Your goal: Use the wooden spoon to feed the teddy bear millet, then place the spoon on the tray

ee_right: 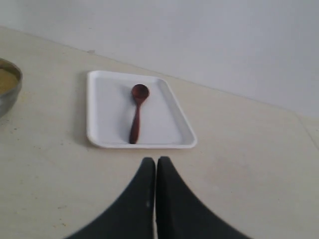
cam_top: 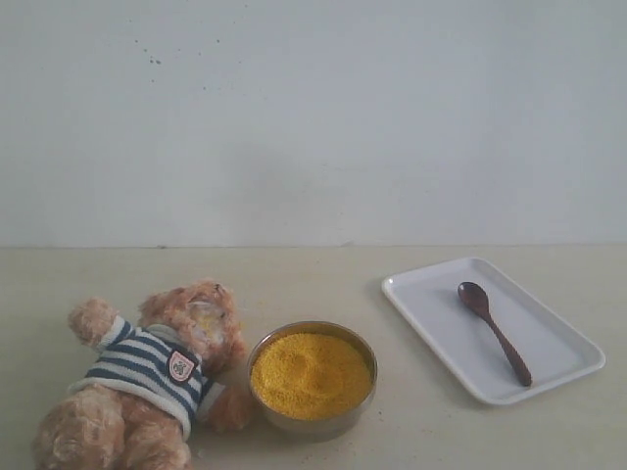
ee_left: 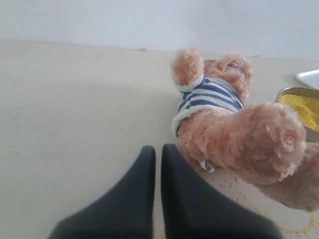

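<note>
— Left wrist view: how do the fingers (ee_left: 142, 174) stand?
— Pressed flat together, nothing between them. The left gripper (ee_left: 157, 148) is over bare table (ee_left: 75, 124), just beside the bear (ee_left: 219, 119).
— And the right gripper (ee_right: 156, 160)?
— Same: tips tight together and empty, near one short end of the tray (ee_right: 107, 119). The spoon (ee_right: 136, 114) lies flat in it, lengthwise, bowl end away from the gripper.
— What's hard to see?
— From the left wrist, the bear's face hides behind its own body and leg. The bowl (ee_left: 294, 92) is cut by the edge there, and in the right wrist view too. The exterior view crops the bear's feet. There's something pale on its muzzle, too blurred to tell.
— The millet (cam_top: 311, 375)?
— Fills the bowl, which touches the bear's arm and sits between bear and tray. Loose grains (ee_left: 239, 191) lie by the bear's leg.
</note>
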Controlling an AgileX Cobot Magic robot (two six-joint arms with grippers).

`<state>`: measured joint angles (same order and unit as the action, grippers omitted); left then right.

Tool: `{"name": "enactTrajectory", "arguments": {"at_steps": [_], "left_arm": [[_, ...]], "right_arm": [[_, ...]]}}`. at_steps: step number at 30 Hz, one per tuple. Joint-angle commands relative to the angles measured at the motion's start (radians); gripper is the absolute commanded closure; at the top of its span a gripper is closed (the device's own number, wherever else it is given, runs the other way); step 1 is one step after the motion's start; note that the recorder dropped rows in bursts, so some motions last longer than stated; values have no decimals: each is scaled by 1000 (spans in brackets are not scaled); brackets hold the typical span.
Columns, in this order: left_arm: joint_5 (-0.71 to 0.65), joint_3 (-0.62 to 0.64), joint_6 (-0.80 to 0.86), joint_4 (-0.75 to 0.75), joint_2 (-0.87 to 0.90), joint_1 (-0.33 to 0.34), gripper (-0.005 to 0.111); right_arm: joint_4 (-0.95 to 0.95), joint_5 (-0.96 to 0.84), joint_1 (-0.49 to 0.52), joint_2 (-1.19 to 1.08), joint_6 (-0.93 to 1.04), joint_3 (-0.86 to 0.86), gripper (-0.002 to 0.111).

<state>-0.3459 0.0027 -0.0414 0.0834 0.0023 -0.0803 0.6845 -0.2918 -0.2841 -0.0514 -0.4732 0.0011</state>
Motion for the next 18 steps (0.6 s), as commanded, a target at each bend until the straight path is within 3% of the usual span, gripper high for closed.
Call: {"name": "enactTrajectory", "arguments": {"at_steps": [1,6,9,13,18], "left_arm": [[10,-3,6,-1,-2,2,103],[12,-3,6,-1,-2,2,103],[12,-3,6,-1,-2,2,103],[15,-3,6,-1,-2,2,103],[12,-3,6,-1,-2,2,103]], "right_arm": [[-26,7,71,51,2,-1,108],[-24,173,86,51,-114,-1,108],[-33,126,91,51,-99,-1,108],[-299,-140,138,51,208,-1,108],[-534,-118,214,51,519,-1,108]]}}
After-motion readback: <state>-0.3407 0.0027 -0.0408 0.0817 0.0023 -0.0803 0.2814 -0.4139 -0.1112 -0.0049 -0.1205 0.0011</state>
